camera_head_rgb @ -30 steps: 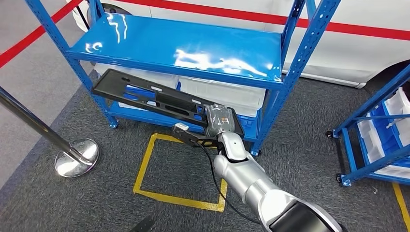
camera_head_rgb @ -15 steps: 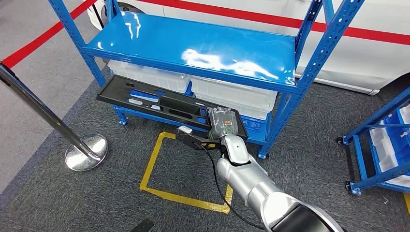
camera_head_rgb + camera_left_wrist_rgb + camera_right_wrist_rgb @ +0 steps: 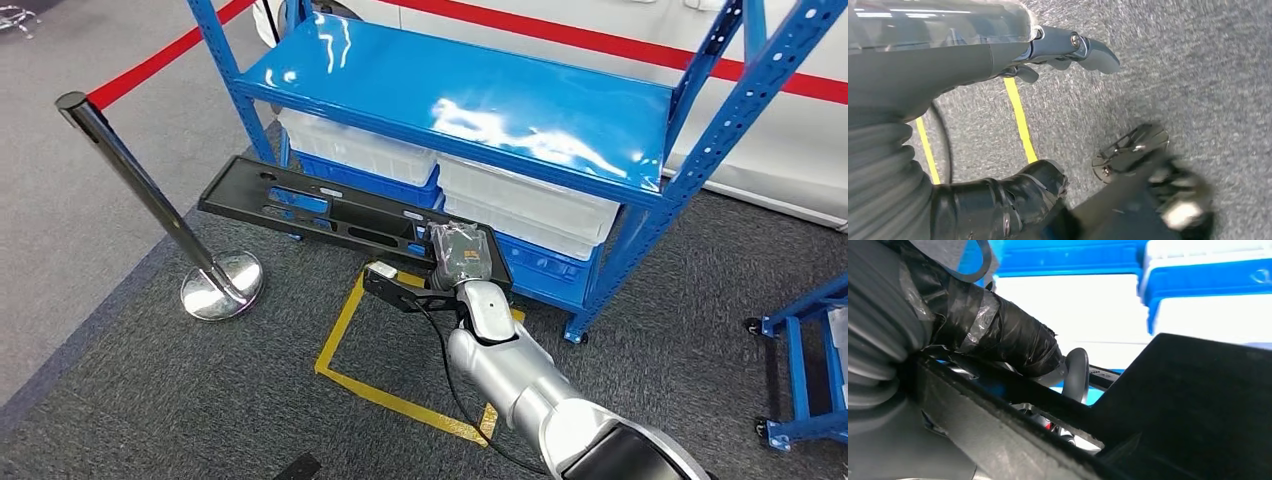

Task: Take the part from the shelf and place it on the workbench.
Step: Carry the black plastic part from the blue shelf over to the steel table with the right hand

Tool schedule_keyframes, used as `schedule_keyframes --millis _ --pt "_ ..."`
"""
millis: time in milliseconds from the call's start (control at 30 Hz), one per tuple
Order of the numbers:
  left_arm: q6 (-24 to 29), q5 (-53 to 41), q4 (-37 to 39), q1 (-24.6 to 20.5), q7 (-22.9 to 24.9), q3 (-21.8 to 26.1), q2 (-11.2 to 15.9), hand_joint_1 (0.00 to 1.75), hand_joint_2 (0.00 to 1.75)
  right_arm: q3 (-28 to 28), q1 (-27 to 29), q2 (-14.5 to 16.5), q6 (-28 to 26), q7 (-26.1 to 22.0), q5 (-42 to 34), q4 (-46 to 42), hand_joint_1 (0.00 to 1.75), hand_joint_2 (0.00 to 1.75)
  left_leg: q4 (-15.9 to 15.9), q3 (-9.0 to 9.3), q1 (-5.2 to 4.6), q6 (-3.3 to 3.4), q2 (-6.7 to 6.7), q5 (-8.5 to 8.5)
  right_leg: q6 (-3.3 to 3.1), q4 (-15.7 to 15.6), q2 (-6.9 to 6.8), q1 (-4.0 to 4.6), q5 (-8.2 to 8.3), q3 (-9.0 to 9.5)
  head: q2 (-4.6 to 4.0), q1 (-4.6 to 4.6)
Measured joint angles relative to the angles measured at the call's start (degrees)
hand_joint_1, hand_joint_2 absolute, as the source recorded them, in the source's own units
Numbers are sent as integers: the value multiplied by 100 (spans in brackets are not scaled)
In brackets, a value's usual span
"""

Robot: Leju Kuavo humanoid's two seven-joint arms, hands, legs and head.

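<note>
The part point(image 3: 300, 205) is a long flat black plastic panel with slots, held level above the carpet in front of the blue shelf point(image 3: 470, 100). My right hand point(image 3: 458, 256) grips its near right end, and the panel reaches out to the left past the shelf's front post. In the right wrist view the black panel point(image 3: 1198, 390) lies close across the picture, with my taped thumb point(image 3: 998, 335) pressed on its edge. My left hand point(image 3: 973, 60) hangs over the grey carpet with its fingers apart and nothing in it.
White bins point(image 3: 360, 150) fill the shelf's lower level. A chrome stanchion point(image 3: 150, 195) stands on the carpet to the left. A yellow taped square point(image 3: 400, 400) marks the floor below the part. Another blue rack point(image 3: 800, 400) stands at the far right.
The whole picture has shifted to the right, so the camera has turned left. The panel stays in my right hand in the same grip.
</note>
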Motion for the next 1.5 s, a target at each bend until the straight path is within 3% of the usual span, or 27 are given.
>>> schedule_keyframes --millis 33,100,167,200,267,333,367,400,467,500,567,633,700,767,833,867,933,1000,1067,1133,1200,1267,1333,1367,1400,1433,1500 --pt "2 -1 0 -1 -4 0 0 0 175 0 1 -3 -3 0 2 -8 175 175 -117 52 -24 37 29 4 26 12 -41 19 -11 -1 0 3" --pt "3 -2 0 11 -9 0 0 0 175 2 7 -7 -9 1 10 -20 175 175 -133 48 -42 116 -57 9 71 9 -131 38 -19 9 0 8" --pt "4 -5 0 21 -9 0 -1 0 175 4 9 -11 -16 4 18 -36 175 175 -171 49 -22 196 -146 40 124 140 -29 13 -144 -36 0 8" --pt "5 -6 0 15 -9 0 -1 0 175 4 8 -17 -23 5 19 -42 175 175 -190 50 -7 236 -185 58 144 361 94 0 -291 -132 0 9" --pt "8 -8 0 -1 -10 0 -3 0 175 4 20 -39 -41 7 18 -47 175 175 -196 36 -2 281 -274 75 161 1088 335 -17 -662 -464 0 9" --pt "8 -8 0 -1 -10 0 -6 0 175 4 53 -70 -52 7 17 -48 175 175 -182 26 -6 290 -385 78 164 1642 401 -18 -815 -737 0 10" --pt "8 -8 0 5 -10 0 -7 0 175 4 70 -85 -55 7 17 -50 175 175 -173 23 -7 289 -446 78 156 1618 411 -21 -723 -736 0 10" --pt "8 -8 0 9 -9 0 -7 0 175 4 81 -96 -56 7 17 -58 175 175 -162 23 -7 286 -510 76 141 1366 428 -25 -533 -627 0 10" --pt "9 -8 0 7 -10 0 -9 0 175 4 86 -114 -62 6 17 -85 175 175 -138 11 -11 260 -623 69 98 577 577 -35 -139 -270 0 10" --pt "10 -8 0 1 -11 0 -11 0 175 4 83 -120 -69 5 17 -99 175 175 -124 -6 -14 236 -671 70 83 285 658 -36 -44 -136 0 10" --pt "10 -8 0 1 -13 1 -15 0 175 4 87 -132 -84 8 17 -120 175 175 -122 -46 -2 159 -757 93 69 92 727 -16 -40 -50 0 8" --pt "10 -8 0 23 -15 3 -11 0 175 4 95 -140 -91 37 32 -152 175 175 -132 -74 25 83 -803 107 26 43 640 -18 -13 -34 0 8" --pt "12 -8 0 41 -16 4 -3 0 175 4 96 -154 -107 80 64 -193 175 175 86 -183 18 29 -626 -41 -45 -14 542 -42 26 -8 0 1" --pt "15 -10 0 39 -17 4 -3 0 175 4 104 -189 -142 107 97 -216 175 175 754 -488 11 -13 -387 -386 -88 -34 429 -33 34 2 0 -6" --pt "17 -14 0 43 -18 4 -7 0 175 4 140 -241 -172 132 127 -217 175 175 1402 -785 19 -44 -312 -608 -101 -30 301 -16 25 2 0 -5" --pt "19 -16 0 50 -18 4 -7 0 175 4 162 -266 -180 146 145 -217 175 175 1461 -808 21 -50 -299 -575 -102 -27 242 -12 20 2 0 -5" --pt "22 -23 0 56 -19 4 -3 0 175 4 186 -302 -189 173 190 -223 175 175 906 -510 16 -33 -222 -245 -86 -14 140 -7 1 8 0 -6" --pt "26 -36 0 36 -23 4 1 0 175 4 183 -338 -204 193 226 -238 175 175 157 -121 -38 31 20 4 -47 4 48 25 -28 14 0 -3" --pt "28 -45 0 15 -28 4 2 0 175 4 179 -379 -223 206 263 -254 175 175 -120 -1 -94 117 127 28 -2 8 -53 67 -47 20 0 3" --pt "29 -51 0 18 -29 4 1 0 175 4 179 -414 -234 217 315 -280 175 175 -152 -10 -85 197 -2 52 51 8 -139 77 -73 29 0 5" --pt "29 -54 0 17 -34 4 1 0 175 4 172 -453 -243 228 361 -318 175 175 -199 4 -56 277 -117 91 104 201 17 54 -238 -42 0 7" --pt "29 -54 0 0 -42 5 1 0 175 4 168 -518 -256 249 399 -345 175 175 -218 7 -44 333 -238 116 133 840 295 24 -592 -321 0 9" --pt "28 -56 0 -5 -49 5 1 0 175 4 181 -593 -260 286 439 -357 175 175 -205 -3 -45 348 -383 119 149 1537 401 11 -840 -656 0 9" --pt "27 -57 0 2 -51 6 -1 0 175 4 189 -626 -256 301 456 -360 175 175 -192 -7 -43 347 -460 118 154 1647 412 4 -812 -721 0 9" --pt "27 -58 0 10 -55 5 -3 0 175 4 194 -655 -251 312 469 -368 175 175 -176 -10 -41 344 -539 116 156 1519 421 -9 -670 -677 0 9" --pt "27 -59 0 16 -57 5 -5 0 175 4 195 -680 -245 316 476 -383 175 175 -157 -12 -38 336 -614 111 156 1193 458 -28 -455 -534 0 9" --pt "27 -60 0 14 -62 6 -11 0 175 4 186 -727 -235 311 478 -417 175 175 -108 -38 -40 298 -743 97 156 441 690 -79 -137 -194 0 8"
